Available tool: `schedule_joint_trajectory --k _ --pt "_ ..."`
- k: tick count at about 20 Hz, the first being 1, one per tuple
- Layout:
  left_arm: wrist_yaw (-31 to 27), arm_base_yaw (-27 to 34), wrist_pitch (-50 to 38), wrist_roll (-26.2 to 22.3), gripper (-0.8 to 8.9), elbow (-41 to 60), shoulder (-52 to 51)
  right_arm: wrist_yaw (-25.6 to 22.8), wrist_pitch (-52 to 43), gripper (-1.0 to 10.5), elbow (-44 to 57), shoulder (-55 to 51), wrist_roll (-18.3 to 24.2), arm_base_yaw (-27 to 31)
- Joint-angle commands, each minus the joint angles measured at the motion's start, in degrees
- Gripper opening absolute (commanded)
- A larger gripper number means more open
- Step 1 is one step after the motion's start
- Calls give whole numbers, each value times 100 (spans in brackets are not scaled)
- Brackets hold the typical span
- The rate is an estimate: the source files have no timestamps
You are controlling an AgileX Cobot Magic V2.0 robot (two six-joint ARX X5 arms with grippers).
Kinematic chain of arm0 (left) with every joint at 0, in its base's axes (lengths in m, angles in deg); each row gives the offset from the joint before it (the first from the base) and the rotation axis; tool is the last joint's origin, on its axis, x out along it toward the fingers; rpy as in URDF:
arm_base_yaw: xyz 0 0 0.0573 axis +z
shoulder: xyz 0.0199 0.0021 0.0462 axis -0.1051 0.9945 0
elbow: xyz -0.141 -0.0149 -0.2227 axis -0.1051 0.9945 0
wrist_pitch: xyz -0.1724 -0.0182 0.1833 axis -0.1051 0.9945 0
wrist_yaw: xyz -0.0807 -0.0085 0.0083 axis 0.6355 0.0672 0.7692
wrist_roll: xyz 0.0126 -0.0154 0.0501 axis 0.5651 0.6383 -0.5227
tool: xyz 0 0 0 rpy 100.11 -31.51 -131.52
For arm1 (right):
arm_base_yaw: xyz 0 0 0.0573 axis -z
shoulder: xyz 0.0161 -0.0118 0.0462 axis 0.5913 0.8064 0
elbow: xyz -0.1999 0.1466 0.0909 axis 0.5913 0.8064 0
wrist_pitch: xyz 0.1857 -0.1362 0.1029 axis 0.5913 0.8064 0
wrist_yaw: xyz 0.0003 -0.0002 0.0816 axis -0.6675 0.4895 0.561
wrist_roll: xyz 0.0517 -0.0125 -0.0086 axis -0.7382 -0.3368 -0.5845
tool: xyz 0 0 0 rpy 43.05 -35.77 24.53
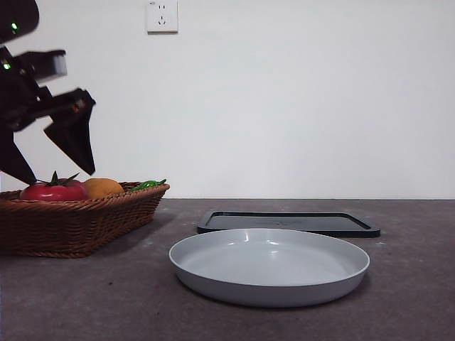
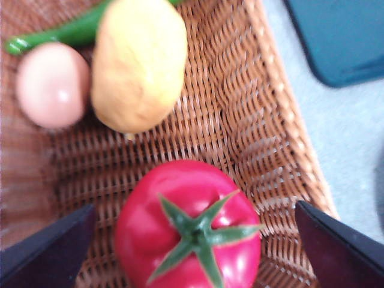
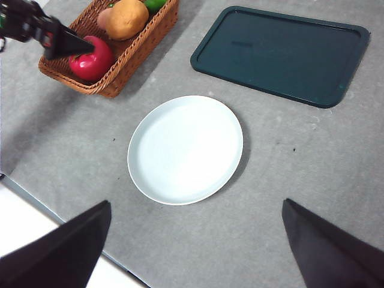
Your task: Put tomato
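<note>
- A pale grey round plate (image 1: 269, 266) sits nearest on the grey bench (image 1: 85, 298), shallow and with nothing in it.
- Just behind the plate a dark flat tray (image 1: 288, 222) lies on the bench, close to the plate's far rim; whether they touch is unclear.
- Off to one side, about level with the tray, stands a brown wicker basket (image 1: 71, 224).
- The tomato (image 1: 53, 191) lies inside the basket, at the end nearer the front, glossy red with its green spiky stem pointing up.
- Beside it in the basket is an orange-brown rounded fruit (image 1: 103, 187), with a small pale pink fruit (image 2: 53, 84) next to that and a green vegetable (image 1: 147, 185) at the far end.
- The left gripper (image 1: 53, 167) hangs just above the tomato with its jaws spread wide apart; in the left wrist view the two dark tips stand either side of the tomato without touching it.
- The right gripper (image 3: 195, 252) is held high over the bench near the plate, its jaws wide apart and holding nothing, well away from the basket.
- At the back a white wall (image 1: 320, 106) rises behind the bench, with a white power socket (image 1: 162, 15) high on it.
</note>
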Motion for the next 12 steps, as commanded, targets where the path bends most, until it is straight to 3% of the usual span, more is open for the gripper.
schedule_joint_trajectory --k 1,12 --pt "-74 -48 -173 -120 533 -125 247 0 -52 455 -90 39 37 -26" --pt "-179 -85 -208 -114 524 -125 656 -2 -55 455 -90 37 39 -26"
